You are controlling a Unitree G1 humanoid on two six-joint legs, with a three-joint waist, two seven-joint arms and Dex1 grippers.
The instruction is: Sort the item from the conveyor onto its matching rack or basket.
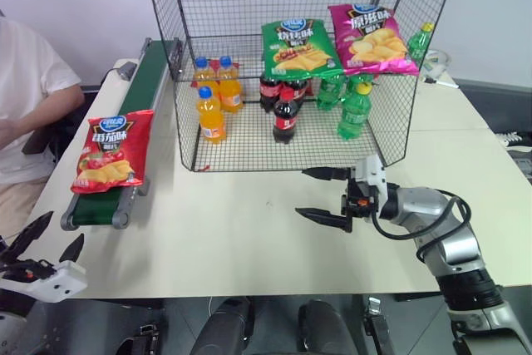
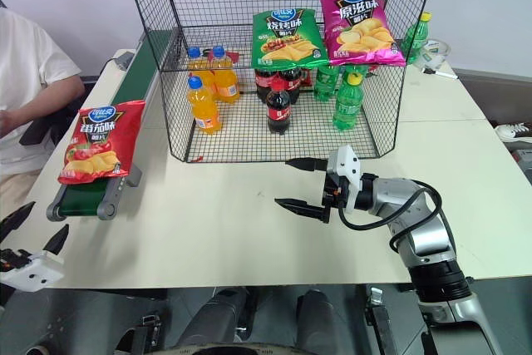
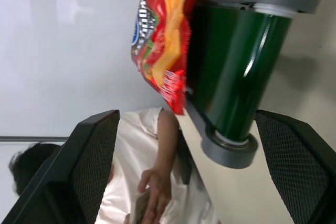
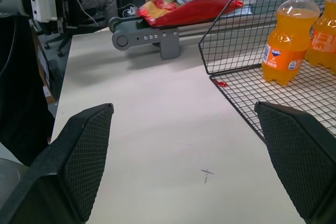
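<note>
While the red crisp bag [image 1: 112,151] lies on the near end of the conveyor [image 1: 133,135], neither gripper touches it. The bag sits face up, long axis roughly along the belt, blue round logo toward the far end and pictured crisps toward the near end; it is slightly skewed, and its left edge overhangs the frame on the side of the seated person [image 1: 25,97]. Its near edge reaches close to the end roller.

Left gripper [image 1: 46,247] — fingers spread wide apart, holding nothing — hovers off the near-left corner of the table [image 1: 249,239], nearer than the conveyor's end and well apart from the bag. In the left wrist view the bag and the roller end lie ahead between the two open fingers.

Right gripper [image 1: 322,195] is over the table just near of the wire rack [image 1: 291,64], pointing left toward the conveyor; its two black fingers stand clearly apart, empty.

Rack contents: green crisp bag [image 1: 295,47] and pink crisp bag [image 1: 368,39] lying on an upper tier; below, orange soda bottles [image 1: 212,97] at left, cola bottles [image 1: 284,106] in the middle, green bottles [image 1: 353,101] at right — all upright.
</note>
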